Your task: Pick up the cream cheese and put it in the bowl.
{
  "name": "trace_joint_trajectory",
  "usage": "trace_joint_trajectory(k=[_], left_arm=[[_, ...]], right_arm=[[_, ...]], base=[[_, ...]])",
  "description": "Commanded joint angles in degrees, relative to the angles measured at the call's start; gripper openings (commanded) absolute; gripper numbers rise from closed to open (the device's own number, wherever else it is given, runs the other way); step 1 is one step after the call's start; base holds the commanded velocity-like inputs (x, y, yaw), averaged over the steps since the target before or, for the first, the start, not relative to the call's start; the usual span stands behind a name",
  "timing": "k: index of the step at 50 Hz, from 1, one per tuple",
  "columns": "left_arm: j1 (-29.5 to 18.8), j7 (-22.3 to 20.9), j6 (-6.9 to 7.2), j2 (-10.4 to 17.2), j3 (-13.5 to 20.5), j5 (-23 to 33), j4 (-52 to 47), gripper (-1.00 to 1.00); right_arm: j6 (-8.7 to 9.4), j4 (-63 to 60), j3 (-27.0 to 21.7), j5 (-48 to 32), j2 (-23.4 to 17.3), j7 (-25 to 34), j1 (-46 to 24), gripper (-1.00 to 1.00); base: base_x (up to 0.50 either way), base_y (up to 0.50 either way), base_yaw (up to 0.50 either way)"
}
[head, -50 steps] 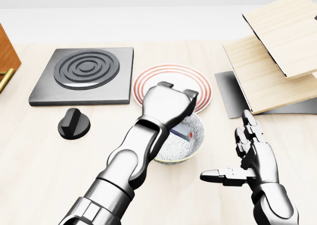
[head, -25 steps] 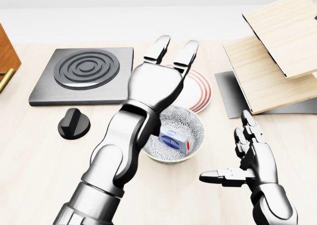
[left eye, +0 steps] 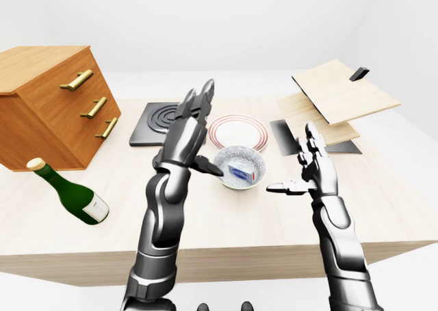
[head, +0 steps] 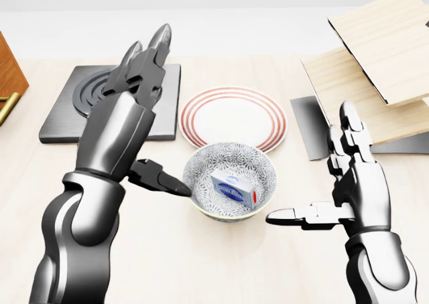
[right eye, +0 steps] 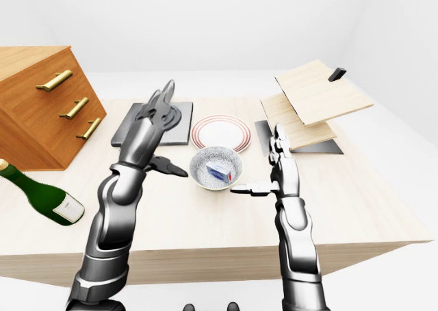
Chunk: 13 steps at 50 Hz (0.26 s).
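Note:
The cream cheese [head: 234,188], a small white and blue box with a red end, lies tilted inside the patterned bowl [head: 258,162] at the middle of the head view. My left hand [head: 144,126] is open and raised to the left of the bowl, fingers pointing up, thumb reaching toward the bowl's left rim. My right hand [head: 328,183] is open to the right of the bowl, fingers up, thumb pointing left near the rim. Neither hand holds anything.
A red-ringed plate [head: 234,116] lies above the bowl. A stove burner [head: 67,113] is at upper left, wooden boards on a dark tray [head: 375,63] at upper right. A wooden drawer cabinet [left eye: 48,105] and a lying green bottle [left eye: 72,194] are at the left.
My left hand has let go of the cream cheese, opened, and lifted up and to the left of the bowl. The box now rests in the bowl. My right hand rose slightly.

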Motion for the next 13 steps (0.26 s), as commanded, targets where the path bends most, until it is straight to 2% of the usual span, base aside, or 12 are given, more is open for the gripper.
trace_joint_trajectory(k=[1,3,4,7,8,10,11,12,13], left_arm=[[9.5,1.1,0.0,1.4,1.4,-16.0,-12.6,1.0],[12.0,2.9,0.0,2.0,0.8,-15.9,-13.6,1.0],[12.9,3.2,0.0,1.6,0.9,-17.7,-13.5,1.0],[14.6,4.9,-0.86,2.0,0.8,-18.4,-13.2,1.0],[15.9,5.1,-1.41,1.6,1.1,-20.9,-14.1,1.0],[16.8,5.1,-0.65,1.3,1.3,-23.9,-15.7,1.0],[18.3,5.1,-1.3,1.3,1.3,-25.9,-17.9,1.0],[18.4,5.3,-1.25,1.5,1.2,-26.1,-18.0,1.0],[20.1,4.8,-1.35,1.2,1.3,-29.1,-20.4,1.0]], right_arm=[[0.0,-10.3,1.1,-2.4,0.9,-1.2,0.7,1.0],[0.0,-11.3,1.2,-3.0,1.3,-1.6,1.2,1.0],[0.0,-12.2,1.0,-2.5,1.5,-1.4,1.5,1.0],[0.0,-15.3,1.3,-3.4,1.7,-1.9,2.2,1.0],[0.0,-18.0,1.5,-3.3,1.9,-1.8,2.9,1.0],[0.0,-20.9,2.0,-3.9,2.4,-2.0,3.7,1.0],[0.0,-23.6,2.6,-4.7,2.6,-2.4,4.5,1.0],[0.0,-23.8,2.6,-4.8,2.7,-2.3,4.6,1.0],[0.0,-26.5,3.2,-5.4,3.0,-2.5,5.3,1.0]], base=[[0.0,0.0,0.0],[0.0,0.0,0.0],[0.0,0.0,0.0],[0.0,0.0,0.0],[0.0,0.0,0.0],[0.0,0.0,0.0],[0.0,0.0,0.0],[0.0,0.0,0.0],[0.0,0.0,0.0]])
